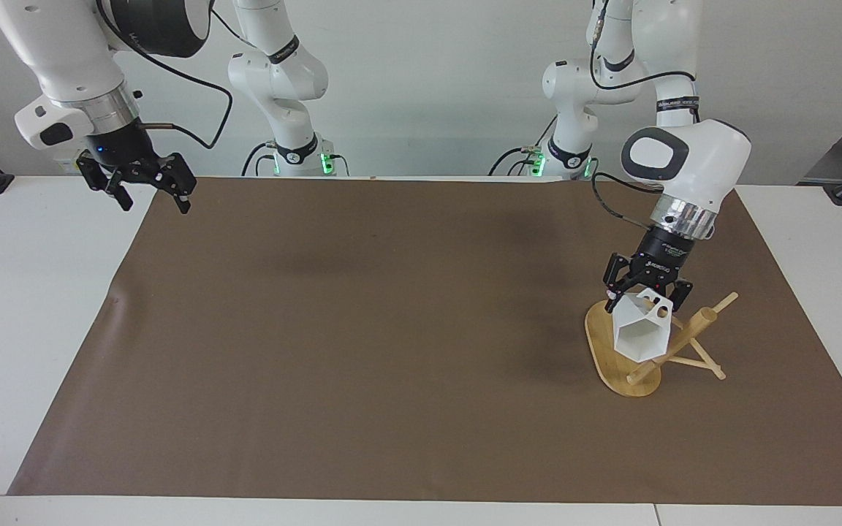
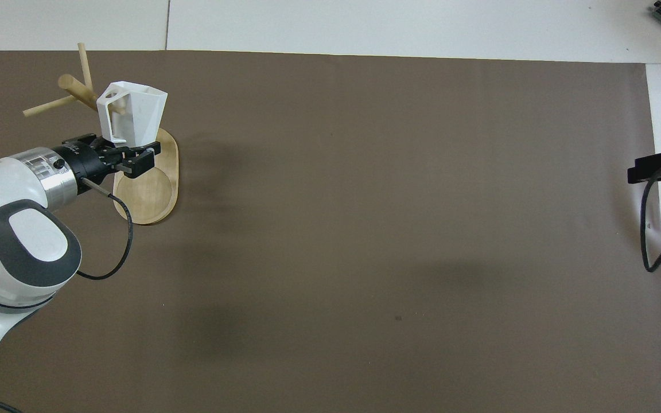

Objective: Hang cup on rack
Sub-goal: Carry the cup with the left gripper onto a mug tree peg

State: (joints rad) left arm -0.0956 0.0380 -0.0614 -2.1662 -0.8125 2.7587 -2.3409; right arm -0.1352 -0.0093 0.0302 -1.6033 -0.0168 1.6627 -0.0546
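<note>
Your left gripper grips the white cup by its bottom end, tilted over the bamboo rack base beside the post (right gripper waits wide open above the table edge).

No legible text anywhere. Small white lettering on left gripper body, too fine to read. Dark arm bands carry marks, unreadable.
</note>
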